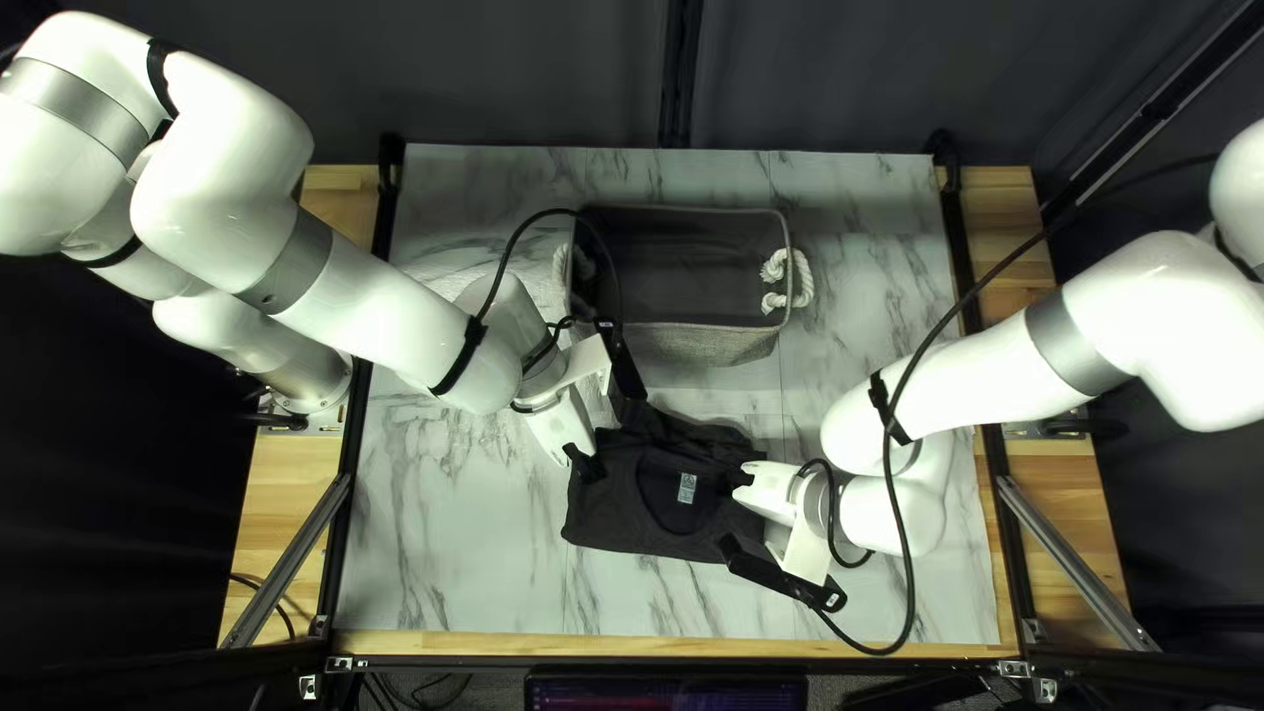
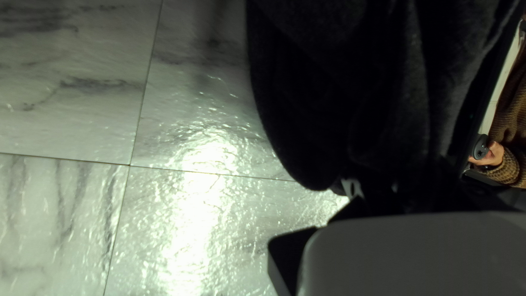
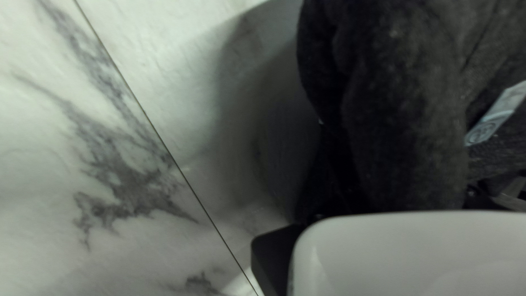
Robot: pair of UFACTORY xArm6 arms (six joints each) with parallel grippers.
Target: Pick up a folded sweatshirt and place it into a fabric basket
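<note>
The dark folded sweatshirt [image 1: 632, 516] is at the near middle of the table [image 1: 448, 553], the right gripper [image 1: 741, 483] at its right side, the left gripper [image 1: 583, 461] at its left; whether either is spread or closed, I cannot tell. Beyond is the gray fabric basket [image 1: 711, 345].

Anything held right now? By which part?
Yes, the folded sweatshirt, by two opposite side edges: left gripper on one, right gripper on the other.

The basket [image 1: 711, 345] gapes open upward, but a black cable [image 1: 614, 270] overhangs one end.
</note>
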